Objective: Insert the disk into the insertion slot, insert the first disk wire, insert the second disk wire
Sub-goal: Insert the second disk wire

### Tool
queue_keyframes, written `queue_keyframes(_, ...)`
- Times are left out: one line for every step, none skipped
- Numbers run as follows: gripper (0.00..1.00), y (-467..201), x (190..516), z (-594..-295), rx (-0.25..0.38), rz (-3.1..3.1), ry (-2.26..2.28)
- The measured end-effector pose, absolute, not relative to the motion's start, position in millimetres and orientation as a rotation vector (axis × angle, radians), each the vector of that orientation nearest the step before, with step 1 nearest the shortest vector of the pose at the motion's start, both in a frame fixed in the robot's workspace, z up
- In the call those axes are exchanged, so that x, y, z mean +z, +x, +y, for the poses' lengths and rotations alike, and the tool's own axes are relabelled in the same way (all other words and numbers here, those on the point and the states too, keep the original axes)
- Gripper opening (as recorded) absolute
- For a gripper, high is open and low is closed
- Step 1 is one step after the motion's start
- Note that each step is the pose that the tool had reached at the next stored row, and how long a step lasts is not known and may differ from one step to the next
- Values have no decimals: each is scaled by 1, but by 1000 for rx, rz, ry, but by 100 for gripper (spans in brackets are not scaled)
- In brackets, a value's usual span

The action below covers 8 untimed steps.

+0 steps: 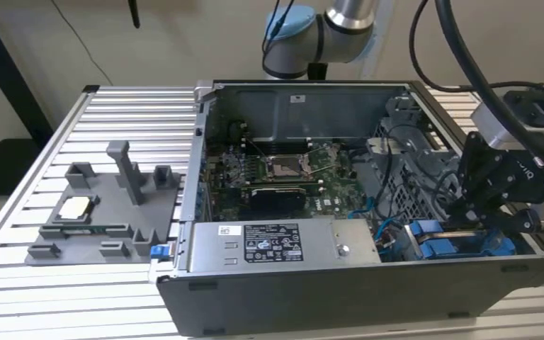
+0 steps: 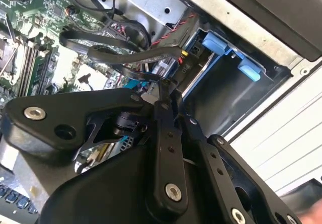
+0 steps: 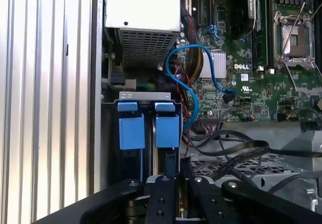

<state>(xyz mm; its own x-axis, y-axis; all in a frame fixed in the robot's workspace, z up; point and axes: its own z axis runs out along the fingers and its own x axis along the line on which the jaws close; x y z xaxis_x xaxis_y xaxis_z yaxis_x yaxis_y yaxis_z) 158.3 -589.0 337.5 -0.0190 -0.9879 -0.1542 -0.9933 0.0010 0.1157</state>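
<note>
Tool point(image 3: 173, 186) at the insertion slot point(image 3: 149, 128), blue-railed.

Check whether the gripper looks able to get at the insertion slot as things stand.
Probably yes: the gripper already hangs right over the insertion slot at the case's corner on the exterior view's right. Loose black cables lie just beside it, not across the blue rails.

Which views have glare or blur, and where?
Exterior view: even lighting, mild sheen on the power-supply box, end effector dark against the blue bay. Second wrist view: motherboard washed out by glare; end effector linkage close up and soft. First wrist view: ribbed table bright, near overexposed; blue cable and blue tabs sharp.
</note>
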Motion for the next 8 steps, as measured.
queue_keyframes(16,158,336,-589,298,2203,-2181)
queue_keyframes(16,159,334,-589,297,2203,-2181)
queue_keyframes(16,159,333,-589,295,2204,-2182)
queue_keyframes(16,159,333,-589,296,2204,-2182)
queue_keyframes(18,159,333,-589,297,2203,-2181)
queue_keyframes(18,159,335,-589,299,2202,-2180)
queue_keyframes(18,159,340,-589,299,2202,-2180)
queue_keyframes(24,159,345,-589,298,2203,-2181)
